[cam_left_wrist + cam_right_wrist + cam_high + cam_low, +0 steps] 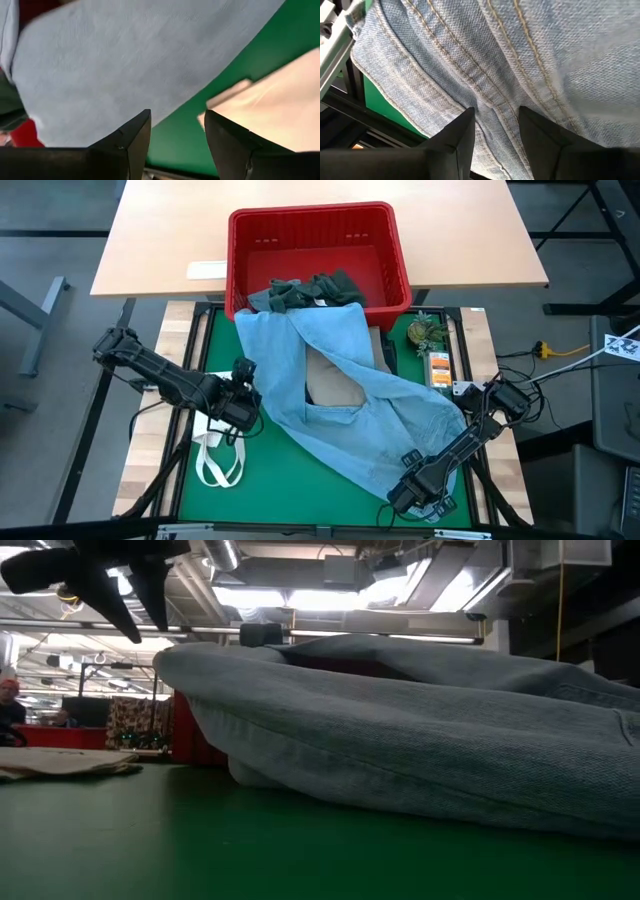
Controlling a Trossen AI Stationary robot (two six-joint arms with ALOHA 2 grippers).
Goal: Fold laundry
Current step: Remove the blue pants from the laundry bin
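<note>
Light blue jeans [370, 410] lie in a loop across the green mat [300, 500], their far end up against the red basket [245, 240]. A beige piece [330, 385] lies inside the loop. A dark green-grey piece [315, 288] sits in the basket. My left gripper [250, 385] hangs open above the mat at the jeans' left edge [125, 65], touching nothing; in the low view the left gripper [150, 632] is well clear of the table. My right gripper [410, 480] stands open on the jeans' near right end. My right gripper comes from above, slanting down, and its spread fingertips [467, 120] are set on a seamed stretch of denim [495, 107] near the jeans' near right end. The cloth runs flat and unbunched across the gap and lies on the mat.
A white tote bag [215, 455] with loop handles lies on the mat by my left arm. A small plant [428, 330] and an orange-labelled pack [438, 368] sit at the mat's far right. A wooden table [150, 240] stands behind the basket.
</note>
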